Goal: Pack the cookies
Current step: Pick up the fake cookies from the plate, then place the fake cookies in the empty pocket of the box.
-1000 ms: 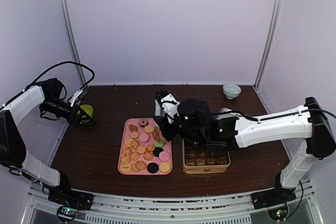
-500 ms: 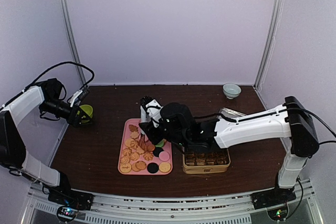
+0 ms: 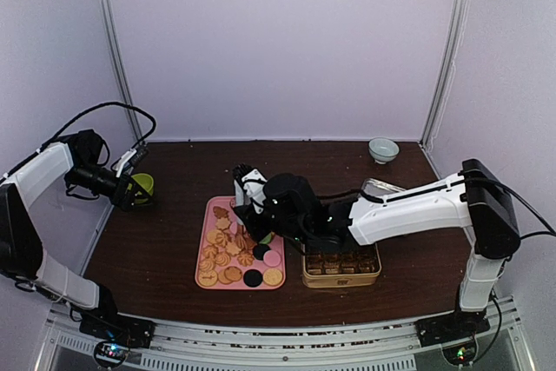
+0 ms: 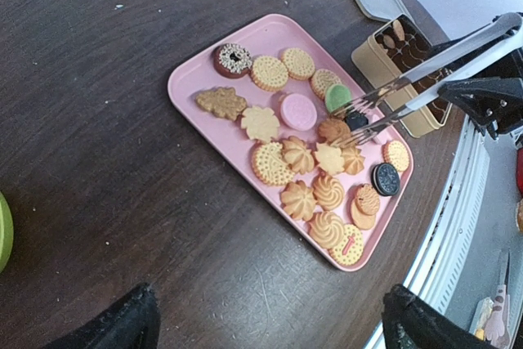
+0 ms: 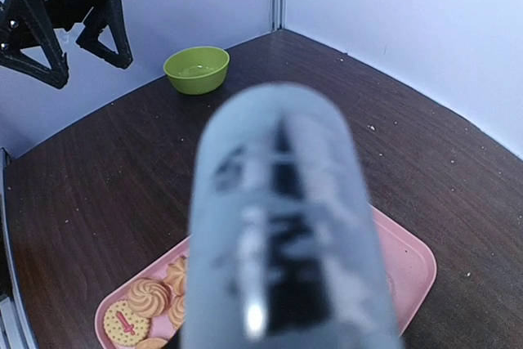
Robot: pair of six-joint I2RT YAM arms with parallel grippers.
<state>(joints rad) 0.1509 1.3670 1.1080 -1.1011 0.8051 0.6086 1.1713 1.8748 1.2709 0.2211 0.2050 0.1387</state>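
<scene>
The cookies point(image 3: 233, 249) lie on a pink tray point(image 3: 211, 210): tan round and flower shapes, plus pink, black and green discs. They show closely in the left wrist view point(image 4: 315, 194). My right gripper point(image 3: 253, 196) is shut on metal tongs point(image 4: 425, 67). The open tong tips hang over the tray's middle beside the green disc point(image 4: 337, 97); I cannot tell if they touch a cookie. In the right wrist view the blurred tongs point(image 5: 282, 226) hide my fingers. My left gripper point(image 3: 130, 187) is open and empty at the far left; its fingertips point(image 4: 110, 324) frame bare table.
A golden tin point(image 3: 341, 277) with cookies in it stands right of the tray, its clear lid point(image 3: 375, 187) behind it. A green bowl point(image 3: 144, 184) sits by my left gripper and a white bowl point(image 3: 383, 149) at the back right.
My right arm has moved a little left above the tray, carrying the tongs with it. My left arm has not moved.
</scene>
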